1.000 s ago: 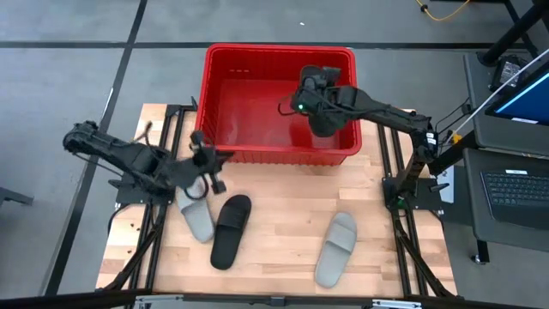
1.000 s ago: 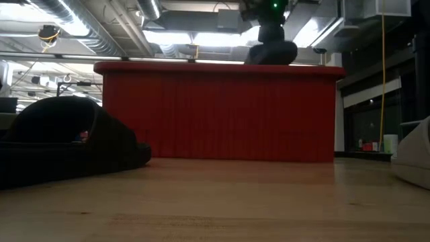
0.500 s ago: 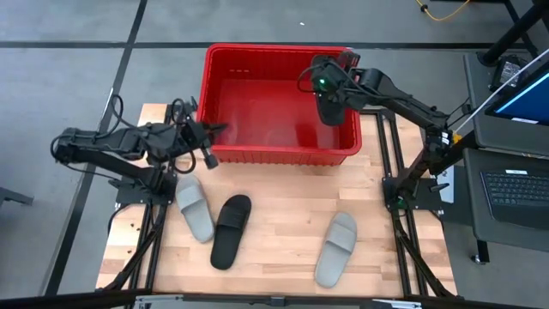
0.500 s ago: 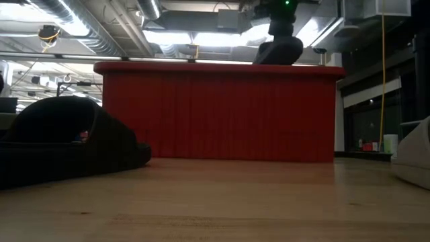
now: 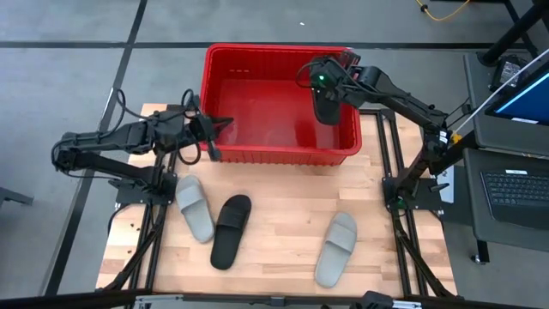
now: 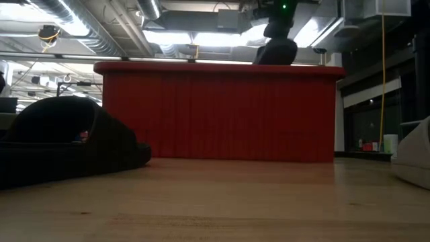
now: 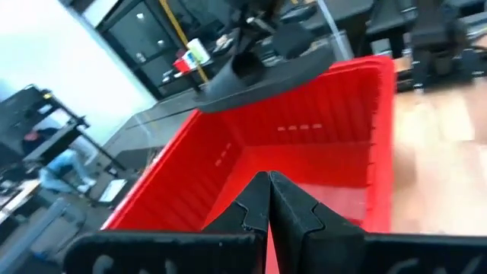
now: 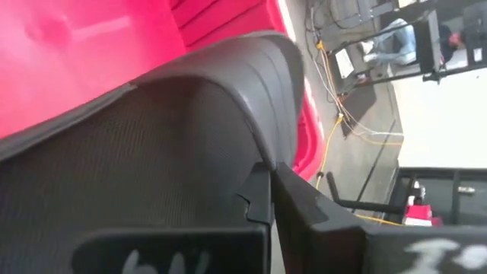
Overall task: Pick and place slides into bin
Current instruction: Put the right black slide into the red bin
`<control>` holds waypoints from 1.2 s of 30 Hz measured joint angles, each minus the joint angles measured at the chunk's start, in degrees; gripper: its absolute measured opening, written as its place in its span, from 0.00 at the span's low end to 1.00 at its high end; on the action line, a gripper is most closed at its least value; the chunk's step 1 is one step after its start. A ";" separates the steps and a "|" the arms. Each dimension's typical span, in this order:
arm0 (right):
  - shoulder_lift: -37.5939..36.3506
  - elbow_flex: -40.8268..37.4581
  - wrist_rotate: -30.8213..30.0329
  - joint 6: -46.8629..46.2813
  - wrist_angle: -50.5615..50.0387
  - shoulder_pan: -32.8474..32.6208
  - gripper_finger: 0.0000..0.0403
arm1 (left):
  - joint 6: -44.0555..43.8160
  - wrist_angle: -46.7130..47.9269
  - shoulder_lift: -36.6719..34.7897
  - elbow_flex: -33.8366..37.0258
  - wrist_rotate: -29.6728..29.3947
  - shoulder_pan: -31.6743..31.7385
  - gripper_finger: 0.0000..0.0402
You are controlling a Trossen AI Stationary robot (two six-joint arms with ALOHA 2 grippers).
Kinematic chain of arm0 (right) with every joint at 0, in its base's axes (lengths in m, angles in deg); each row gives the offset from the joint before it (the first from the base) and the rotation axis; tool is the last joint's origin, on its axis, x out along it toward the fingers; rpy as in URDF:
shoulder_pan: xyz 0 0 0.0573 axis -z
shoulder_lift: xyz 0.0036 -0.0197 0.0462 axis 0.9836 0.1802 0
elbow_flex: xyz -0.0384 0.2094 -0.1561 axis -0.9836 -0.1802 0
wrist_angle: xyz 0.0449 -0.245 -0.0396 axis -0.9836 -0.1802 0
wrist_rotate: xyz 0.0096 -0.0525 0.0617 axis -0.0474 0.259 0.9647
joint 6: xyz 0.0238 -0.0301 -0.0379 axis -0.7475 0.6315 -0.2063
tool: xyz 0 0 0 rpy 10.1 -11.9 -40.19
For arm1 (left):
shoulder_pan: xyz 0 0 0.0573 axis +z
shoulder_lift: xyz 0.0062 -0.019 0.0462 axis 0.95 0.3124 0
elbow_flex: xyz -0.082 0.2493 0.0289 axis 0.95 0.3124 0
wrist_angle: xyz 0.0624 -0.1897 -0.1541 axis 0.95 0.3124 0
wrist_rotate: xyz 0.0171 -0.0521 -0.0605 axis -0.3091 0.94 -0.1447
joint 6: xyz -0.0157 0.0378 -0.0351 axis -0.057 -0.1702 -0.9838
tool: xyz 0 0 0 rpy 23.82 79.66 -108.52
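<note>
My right gripper point(image 5: 324, 81) is shut on a black slide point(image 5: 326, 107) above the right part of the red bin point(image 5: 279, 50). In the low view the slide point(image 6: 275, 52) hangs just above the bin's rim point(image 6: 215, 67). My left gripper point(image 5: 212, 142) is shut and empty at the bin's near left corner; its wrist view looks into the bin point(image 7: 319, 152) and shows the held slide point(image 7: 259, 72). A grey slide point(image 5: 195, 209), a second black slide point(image 5: 230, 230) and another grey slide point(image 5: 336, 249) lie sole-down on the table. My right gripper pinches the black slide between its two fingers at the edge of the wide strap point(image 8: 262, 144), beside the ribbed footbed point(image 8: 114, 175). The fingers come from above. The slide hangs tilted below them, clear of the bin's floor and walls.
The bin stands at the table's far edge and reaches past it. Bare wood point(image 5: 283, 215) lies between the black slide and the right grey slide. A desk with a laptop point(image 5: 515, 193) stands to the right of the table. A person sits far off in the room point(image 7: 65, 171).
My left gripper has gone from beside the left grey slide toward the table's far edge, to the bin's near left corner. My right gripper has carried the black slide toward the bin's right wall, still lifted above the bin.
</note>
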 joint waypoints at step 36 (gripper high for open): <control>0.07 -35.63 -2.88 0.31 25.85 1.98 0.02 | 1.05 4.50 -0.85 0.00 10.25 7.08 0.01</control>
